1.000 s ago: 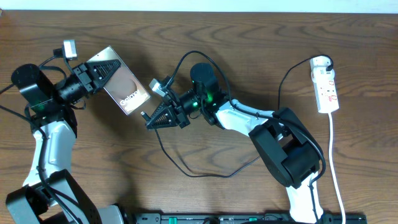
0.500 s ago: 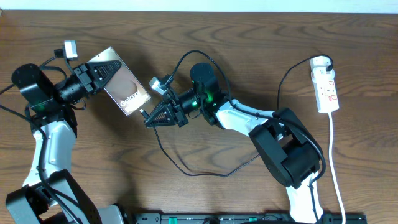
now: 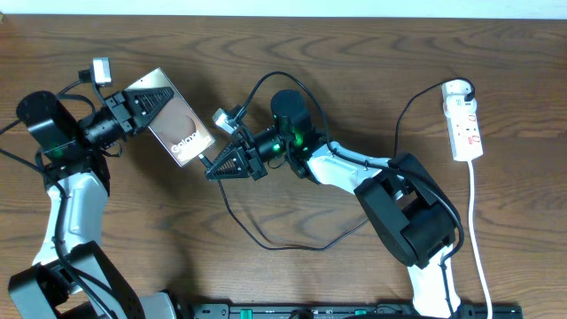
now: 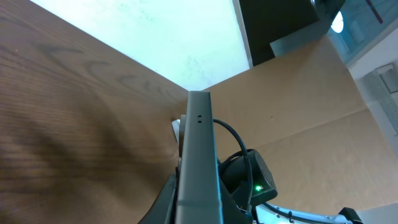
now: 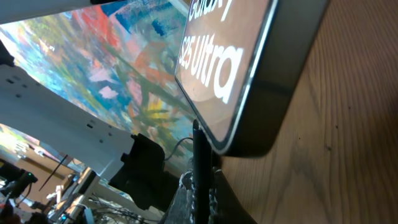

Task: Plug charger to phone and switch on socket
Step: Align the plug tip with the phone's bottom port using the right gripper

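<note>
— Where is the phone?
— My left gripper [image 3: 152, 99] is clamped on the far-left end of the phone [image 3: 182, 128], left of the middle of the table [image 3: 337, 53]. Overhead shows its bronze face and white lettering.

— And your left wrist view?
— There the phone [image 4: 198, 155] is edge-on: a thin grey strip with two small dots, running away from me. My own fingers hardly show.

— The charger?
— My right gripper [image 3: 213, 168] is closed on the charger [image 3: 266, 242] near its plug and points left at the phone's near-right end. Overhead shows the black cable looping toward the near side of the table. The plug is small but can be made out there.

— Does the right wrist help?
— Yes. The black plug tip [image 5: 198, 149] stands between my fingers, right at the phone's rounded end, below the letters "S25 Ultra". I cannot tell whether it touches or has gone in.

— The socket?
— Overhead only. The socket [image 3: 466, 124] lies at the far right of the table, well apart from both grippers. It has a white plug at its far end, and a white cord [image 3: 478, 239] trails toward the near edge.
</note>
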